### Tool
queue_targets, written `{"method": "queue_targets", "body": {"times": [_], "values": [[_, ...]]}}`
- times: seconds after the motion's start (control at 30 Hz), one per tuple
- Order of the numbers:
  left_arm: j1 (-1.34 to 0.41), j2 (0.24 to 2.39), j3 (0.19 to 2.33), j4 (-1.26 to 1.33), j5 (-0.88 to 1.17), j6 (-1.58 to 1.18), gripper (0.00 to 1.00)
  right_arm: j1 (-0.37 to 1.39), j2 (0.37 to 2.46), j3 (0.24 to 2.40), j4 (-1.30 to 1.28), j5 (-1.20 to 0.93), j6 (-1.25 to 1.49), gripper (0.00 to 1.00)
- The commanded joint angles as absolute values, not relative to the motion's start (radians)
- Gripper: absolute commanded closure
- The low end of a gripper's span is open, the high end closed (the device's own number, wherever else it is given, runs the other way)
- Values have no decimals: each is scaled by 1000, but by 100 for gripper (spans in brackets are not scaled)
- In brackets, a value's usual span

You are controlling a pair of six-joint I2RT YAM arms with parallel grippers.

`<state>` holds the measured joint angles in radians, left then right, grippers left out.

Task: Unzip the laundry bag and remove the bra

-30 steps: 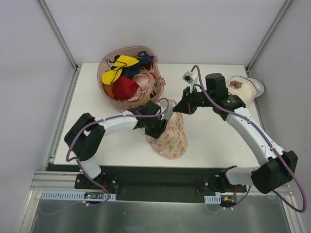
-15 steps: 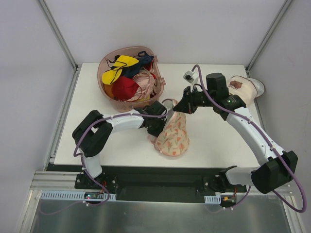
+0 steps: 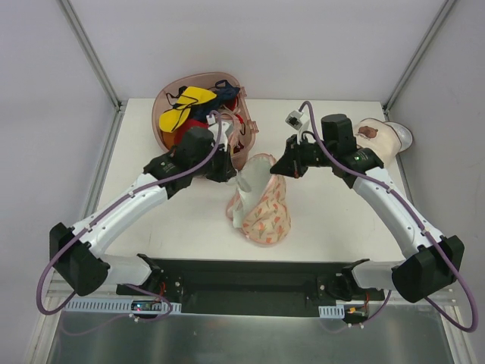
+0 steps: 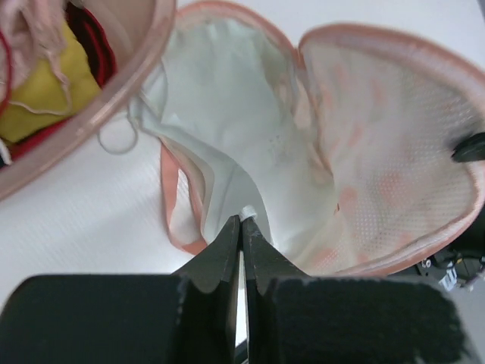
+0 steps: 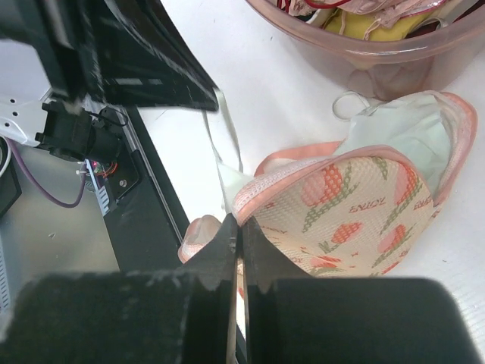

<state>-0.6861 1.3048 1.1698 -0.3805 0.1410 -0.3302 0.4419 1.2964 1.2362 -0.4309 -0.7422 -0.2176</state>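
**Bra pull-out: bag open, strap in grip**

The laundry bag (image 3: 265,216) lies unzipped mid-table (image 3: 341,220). The bra (image 4: 220,129) is mostly inside, with one pale strap drawn out. The left fingers (image 4: 235,241) are pressed together on the strap end. The right fingers (image 5: 231,236) pinch the bag's pink rim. Suggest pulling left up and away slowly while the right anchors the flap so the bag doesn't ride along. The strap grip is thin and may slip; regrip on a cup if so. Mind the basket (image 3: 158,114) nearby.
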Motion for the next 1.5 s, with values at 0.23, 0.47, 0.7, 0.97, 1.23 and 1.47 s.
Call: {"method": "queue_targets", "body": {"times": [0.23,0.47,0.7,0.97,1.23,1.47], "values": [[-626,1287,1221,-408,136,-328,100,436,1255,1247,-388,-749,-222,99],[-572,1238,1519,-408,164,-295,100,434,1250,1241,-390,-772,-222,99],[-549,1397,1945,-419,152,-236,100,436,1209,1181,-387,-775,-190,99],[-549,1512,2239,-287,66,-169,100,436,1129,1071,-368,-747,-169,99],[-497,1663,2438,-232,-18,-84,100,436,1131,1074,-357,-761,-158,99],[-373,1801,2422,-146,46,-164,100,437,1126,1068,-348,-758,-149,99]]}}
